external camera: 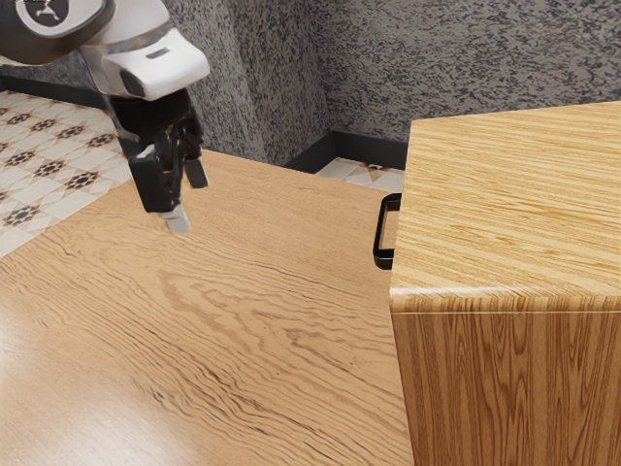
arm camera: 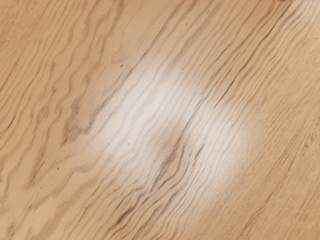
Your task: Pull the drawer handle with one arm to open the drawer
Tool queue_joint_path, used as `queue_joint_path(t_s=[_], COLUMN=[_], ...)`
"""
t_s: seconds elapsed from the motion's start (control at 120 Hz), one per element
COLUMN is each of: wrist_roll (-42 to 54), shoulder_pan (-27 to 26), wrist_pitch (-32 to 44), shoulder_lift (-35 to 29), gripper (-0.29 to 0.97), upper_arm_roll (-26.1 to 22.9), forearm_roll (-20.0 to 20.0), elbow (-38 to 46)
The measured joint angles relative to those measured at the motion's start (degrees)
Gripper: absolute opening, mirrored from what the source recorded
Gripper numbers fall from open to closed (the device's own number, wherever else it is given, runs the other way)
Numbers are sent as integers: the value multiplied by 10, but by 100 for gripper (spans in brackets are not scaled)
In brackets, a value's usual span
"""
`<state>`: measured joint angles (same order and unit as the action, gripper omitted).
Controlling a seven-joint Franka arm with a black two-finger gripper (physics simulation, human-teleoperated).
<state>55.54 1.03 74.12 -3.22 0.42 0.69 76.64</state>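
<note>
A wooden drawer cabinet (external camera: 505, 223) stands on the table at the exterior view's right. A black bar handle (external camera: 385, 231) sticks out from the cabinet face that looks toward the arm. My black gripper (external camera: 187, 202) hangs just above the tabletop at the exterior view's upper left, well away from the handle. It points down, is open, and holds nothing. The wrist view looks straight down on bare wood grain (arm camera: 160, 120) with a pale glare spot.
The wooden tabletop (external camera: 213, 330) stretches from the gripper across to the cabinet. Beyond the table's far edge lie a patterned tile floor (external camera: 39, 146) and a grey speckled wall (external camera: 388, 58).
</note>
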Motion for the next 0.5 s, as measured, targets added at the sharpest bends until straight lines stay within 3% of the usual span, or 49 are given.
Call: queue_joint_path(t_s=[0.3,0.5], wrist_roll=[346,532], shoulder_pan=[-7,8], wrist_pitch=[174,196], shoulder_lift=[6,-9], gripper=[67,64], upper_arm_roll=[-33,-46], forearm_roll=[-27,-112], elbow=[37,55])
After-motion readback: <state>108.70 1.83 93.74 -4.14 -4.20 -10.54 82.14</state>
